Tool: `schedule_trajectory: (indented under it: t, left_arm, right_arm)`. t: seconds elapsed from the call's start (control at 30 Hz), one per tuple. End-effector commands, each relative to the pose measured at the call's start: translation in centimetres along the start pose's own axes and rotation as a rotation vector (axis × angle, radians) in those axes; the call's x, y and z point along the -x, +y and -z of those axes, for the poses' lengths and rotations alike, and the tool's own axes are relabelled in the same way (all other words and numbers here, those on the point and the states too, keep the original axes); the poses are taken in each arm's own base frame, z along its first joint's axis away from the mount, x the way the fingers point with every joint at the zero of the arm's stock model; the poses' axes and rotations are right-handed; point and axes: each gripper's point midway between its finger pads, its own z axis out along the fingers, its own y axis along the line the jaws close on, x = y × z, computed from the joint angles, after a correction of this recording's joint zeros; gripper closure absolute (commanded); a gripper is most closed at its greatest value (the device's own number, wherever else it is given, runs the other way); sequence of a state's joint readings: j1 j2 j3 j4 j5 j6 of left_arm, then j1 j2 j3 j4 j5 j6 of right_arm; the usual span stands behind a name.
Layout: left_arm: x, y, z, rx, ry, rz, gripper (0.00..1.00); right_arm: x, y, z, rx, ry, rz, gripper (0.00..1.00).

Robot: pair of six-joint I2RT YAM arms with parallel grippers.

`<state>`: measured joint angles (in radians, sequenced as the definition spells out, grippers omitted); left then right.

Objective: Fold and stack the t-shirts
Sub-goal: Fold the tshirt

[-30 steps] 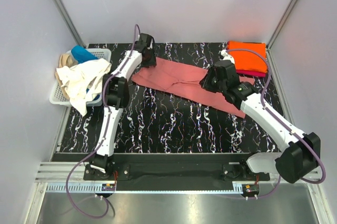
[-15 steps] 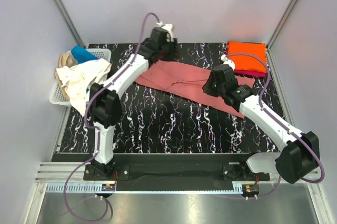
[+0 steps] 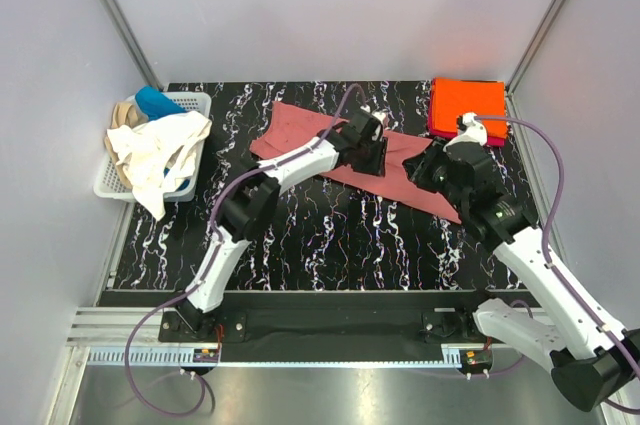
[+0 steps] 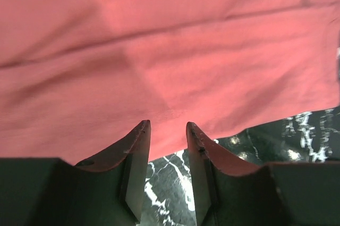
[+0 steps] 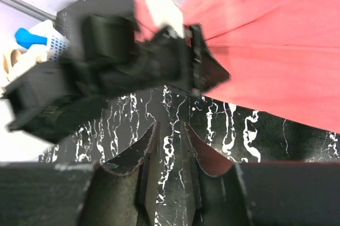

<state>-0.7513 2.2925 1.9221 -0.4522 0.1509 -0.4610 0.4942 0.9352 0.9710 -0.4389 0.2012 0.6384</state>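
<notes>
A dusty salmon-pink t-shirt (image 3: 300,130) lies spread slantwise across the black marbled table (image 3: 330,235). My left gripper (image 3: 370,150) reaches over its middle. In the left wrist view the left gripper (image 4: 167,130) is open, with nothing between its fingers, and its tips sit at the near hem of the pink shirt (image 4: 170,50). My right gripper (image 3: 437,173) hovers over the shirt's right part. In the right wrist view it (image 5: 169,127) is open by a narrow gap over bare table. A folded orange tee (image 3: 467,105) lies at the back right on a magenta one (image 3: 432,127).
A white lattice basket (image 3: 110,185) stands at the table's left edge, holding a cream-white tee (image 3: 150,150) that hangs over its rim, a tan one (image 3: 124,113) and a blue one (image 3: 155,102). My left arm (image 5: 122,61) crosses the right wrist view.
My left arm swung from the shirt's back-left corner to its middle, and its jaws narrowed a little. The shirt's left part now lies spread further back. My right arm drew back to the right.
</notes>
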Motion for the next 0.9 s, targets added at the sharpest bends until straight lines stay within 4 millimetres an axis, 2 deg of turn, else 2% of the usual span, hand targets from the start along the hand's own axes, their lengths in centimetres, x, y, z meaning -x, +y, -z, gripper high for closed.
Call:
schedule_trajectory:
  t: [0.0,0.13,0.17,0.23,0.3,0.33,0.4,0.43,0.47,0.5,0.53,0.57,0.6,0.63,0.67,0.7,0.73,0.87]
  left_arm:
    - [0.4,-2.1,-1.1,-0.064,-0.026,0.024,0.62]
    - [-1.6,-1.2,-2.4,-0.035,0.013,0.031,0.63]
    - [-2.7,-0.7,-2.6,-0.019,0.037,0.038,0.63]
    - [-3.5,-0.4,-2.2,-0.005,0.050,0.043,0.63]
    - [-6.1,0.7,-1.9,0.028,0.100,0.052,0.63]
    - [-8.0,2.0,-1.2,0.073,0.128,0.066,0.63]
    - [-9.9,3.4,0.0,0.127,0.147,0.101,0.63]
    - [-11.5,4.6,1.1,0.165,0.159,0.107,0.62]
    - [-12.2,5.0,1.7,0.172,0.165,0.111,0.62]
    - [-12.1,5.1,2.9,0.184,0.146,0.105,0.62]
    - [-14.1,6.5,3.5,0.221,0.177,0.105,0.62]
    - [-14.7,6.9,4.2,0.234,0.180,0.109,0.62]
    - [-14.2,6.6,5.6,0.230,0.153,0.110,0.62]
    - [-15.8,7.1,6.1,0.227,0.170,0.114,0.62]
    - [-16.2,6.8,6.7,0.209,0.166,0.120,0.62]
    - [-15.7,6.0,7.9,0.176,0.140,0.127,0.61]
    - [-16.7,6.3,8.4,0.172,0.147,0.129,0.61]
    - [-16.8,6.6,11.3,0.187,0.115,0.123,0.60]
  right_arm:
    - [-0.1,-0.5,0.0,-0.014,-0.011,-0.032,0.71]
    - [-0.3,-0.4,0.3,-0.007,-0.003,-0.052,0.71]
    - [-0.4,-0.6,0.5,-0.010,-0.002,-0.055,0.71]
    - [-0.4,-0.7,0.5,-0.012,-0.004,-0.055,0.71]
    - [-0.6,-0.9,0.4,-0.020,0.000,-0.059,0.71]
    - [-0.8,-0.9,0.3,-0.021,0.006,-0.064,0.70]
    - [-1.4,-0.9,-0.1,-0.023,0.033,-0.079,0.71]
    - [-1.8,-0.9,-0.2,-0.023,0.046,-0.082,0.71]
    - [-2.1,-1.0,-0.5,-0.031,0.057,-0.083,0.71]
    - [-2.3,-1.2,-0.7,-0.039,0.061,-0.090,0.71]
    - [-2.5,-1.4,-0.9,-0.049,0.063,-0.090,0.71]
    - [-2.7,-1.6,-1.1,-0.058,0.068,-0.089,0.71]
    - [-2.8,-1.7,-1.3,-0.065,0.070,-0.088,0.71]
    - [-2.9,-1.9,-1.5,-0.072,0.072,-0.085,0.71]
    - [-3.3,-2.1,-2.0,-0.084,0.081,-0.075,0.71]
    - [-3.4,-2.3,-2.2,-0.095,0.086,-0.070,0.71]
    - [-3.9,-2.7,-2.8,-0.114,0.102,-0.063,0.71]
    - [-5.6,-3.1,-4.0,-0.132,0.165,-0.052,0.71]
